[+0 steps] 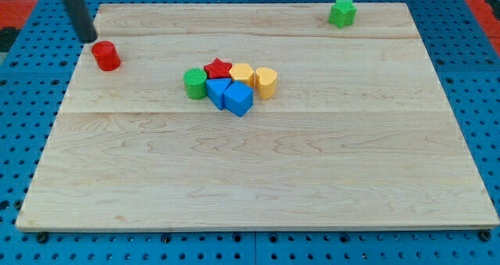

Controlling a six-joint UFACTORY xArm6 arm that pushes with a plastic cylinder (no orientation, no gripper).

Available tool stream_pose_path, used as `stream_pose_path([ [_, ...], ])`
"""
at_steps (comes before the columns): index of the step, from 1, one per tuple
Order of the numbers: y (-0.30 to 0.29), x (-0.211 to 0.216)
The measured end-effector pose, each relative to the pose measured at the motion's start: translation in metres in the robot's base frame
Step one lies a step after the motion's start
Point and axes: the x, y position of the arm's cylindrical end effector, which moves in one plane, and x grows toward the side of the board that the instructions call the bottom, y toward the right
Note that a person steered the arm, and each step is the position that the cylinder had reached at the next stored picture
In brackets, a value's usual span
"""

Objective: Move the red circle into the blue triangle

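Red circle [105,55], a short red plastic cylinder, stands upright with its round face up, so it has no long axis across the pale wooden surface [258,171]; it sits near the surface's upper left corner. My tip [90,38] is just beside it, up and to the view's left, and I cannot tell whether they touch. The arm ends in a plain dark rod with no hand, so nothing is grasped.

Eight blocks lie here: two red, two green, two blue, two yellow, counted thus. Well apart to the right is a tight cluster: one green cylinder [195,84], one red star [218,67], one blue triangle [218,91] touching one blue cube [238,99], one yellow block [241,73], and one yellow heart-like block [266,83]. One green star [341,12] sits alone near the top right.
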Motion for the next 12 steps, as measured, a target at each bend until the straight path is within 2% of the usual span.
stream_pose_path([
  [1,0.058,0.075],
  [2,0.048,0.074],
  [3,-0.019,0.02],
  [4,0.023,-0.012],
  [5,0.105,0.077],
  [6,0.133,0.11],
  [7,0.08,0.132],
  [8,0.115,0.183],
  [9,0.155,0.15],
  [10,0.186,0.14],
  [11,0.191,0.163],
  [12,0.159,0.17],
])
